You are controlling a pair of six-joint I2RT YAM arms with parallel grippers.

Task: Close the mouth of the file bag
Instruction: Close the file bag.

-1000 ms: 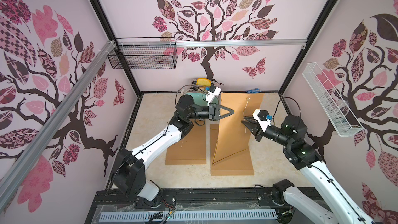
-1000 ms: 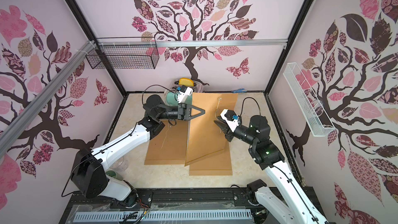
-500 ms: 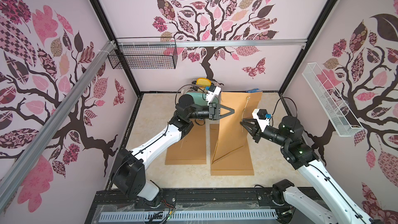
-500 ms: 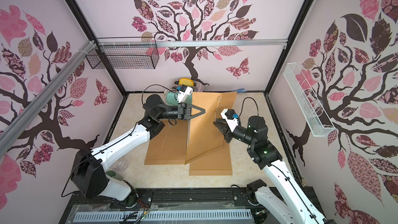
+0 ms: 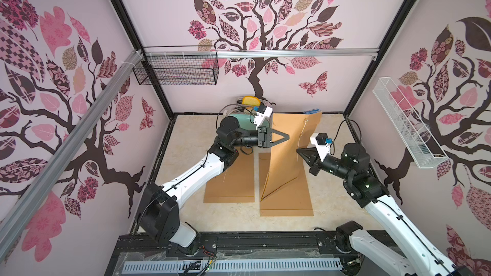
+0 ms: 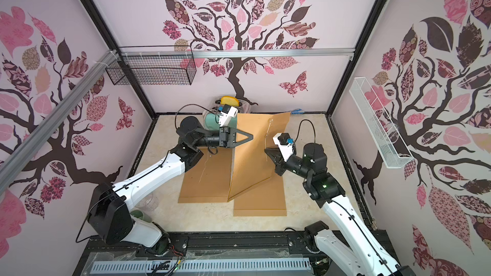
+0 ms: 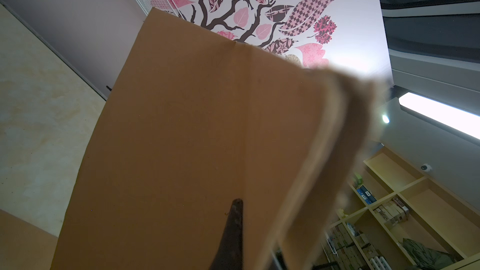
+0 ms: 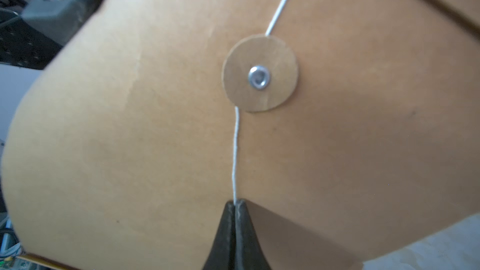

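kraft file bag (image 5: 285,165) held up off the table (image 5: 186,155), left gripper (image 5: 287,137) clamped on its edge. right gripper (image 8: 235,203) pinched on white string (image 8: 235,151) just below paper disc (image 8: 259,74). light floppy card; thin string likely slips, so hold it close to the disc.

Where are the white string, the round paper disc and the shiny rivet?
white string (image 8: 236,151): right wrist view, stretch between disc and jaws.
round paper disc (image 8: 281,84): right wrist view, paper face beside the rivet.
shiny rivet (image 8: 258,77): right wrist view, its metal centre.
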